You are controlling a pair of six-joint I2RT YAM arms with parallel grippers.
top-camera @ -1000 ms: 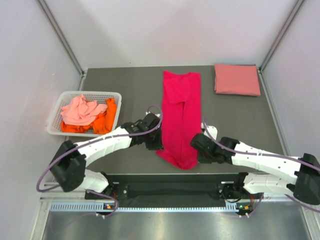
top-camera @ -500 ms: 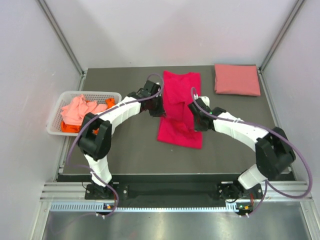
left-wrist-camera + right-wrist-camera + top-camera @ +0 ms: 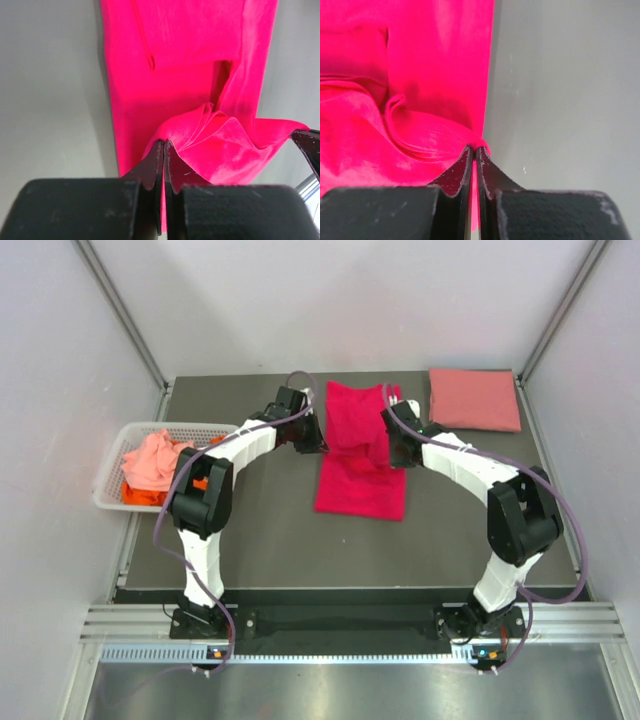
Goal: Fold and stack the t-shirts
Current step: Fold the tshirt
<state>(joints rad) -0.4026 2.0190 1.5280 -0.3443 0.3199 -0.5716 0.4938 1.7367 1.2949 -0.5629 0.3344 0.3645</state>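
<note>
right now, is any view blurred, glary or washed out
Top external: sharp, soft even light, no glare. Left wrist: the left hand is soft at its near body and sharper at the tips; the magenta shirt is oversaturated, which flattens its folds, and a shadow runs along its left edge. Right wrist: same saturation, the right hand blurred up close, the table evenly lit.

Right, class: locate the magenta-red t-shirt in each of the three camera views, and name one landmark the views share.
Top external: the magenta-red t-shirt lies in the middle of the grey table, toward the far edge.
Left wrist: it fills the upper middle; the left gripper pinches a bunched edge.
Right wrist: it fills the left half; the right gripper pinches its right edge.
Shared landmark: the grey table, showing beside the shirt in all three.
</note>
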